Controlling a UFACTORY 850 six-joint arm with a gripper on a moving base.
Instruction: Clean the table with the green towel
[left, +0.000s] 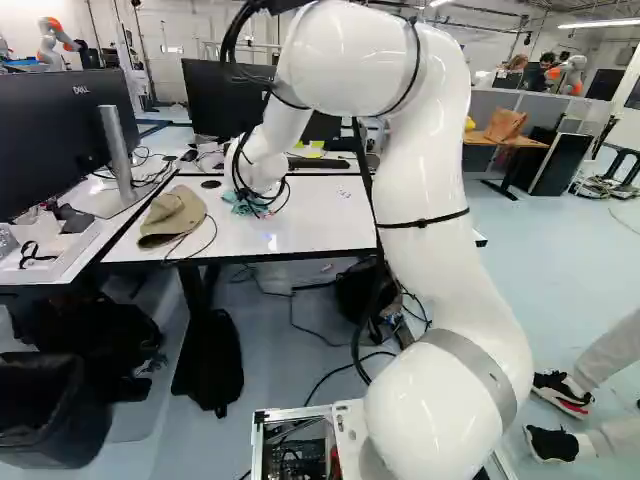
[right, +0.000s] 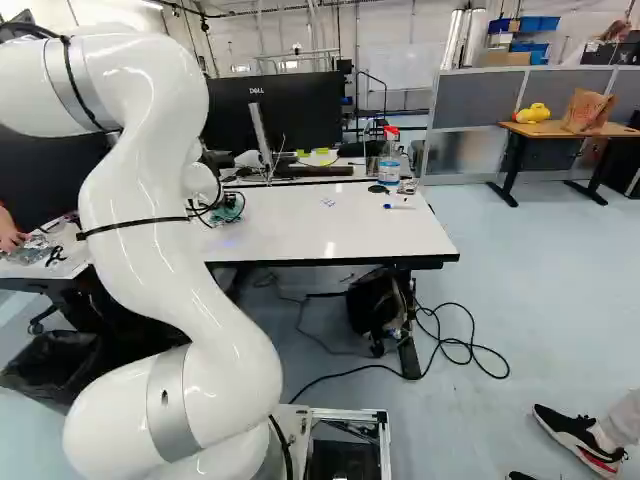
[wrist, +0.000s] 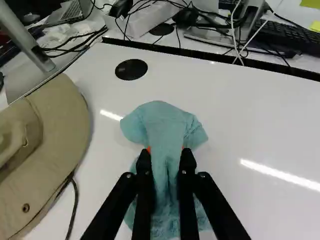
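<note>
And here's the hat (wrist: 50, 150), on the desk (wrist: 240, 120) just beside the fingers (wrist: 144, 185), to their left; the wrist and left base views catch it, while the right base view has no sight of it. A black disc (wrist: 131, 69) lies flat ahead of the fingers, a touch left. Now the towel (wrist: 167, 125): pinched between the fingers, bunched, spilling out ahead of and below them onto the desk. Swing right, and only the right base view delivers the spray bottle (right: 389, 160) and the pen (right: 398, 207), both well apart from the fingers. And the arm (left: 425, 180)! Up from its base joint, bent over high at the elbow, forearm dropping ahead, wrist low over the desk, fingers down at the towel.
</note>
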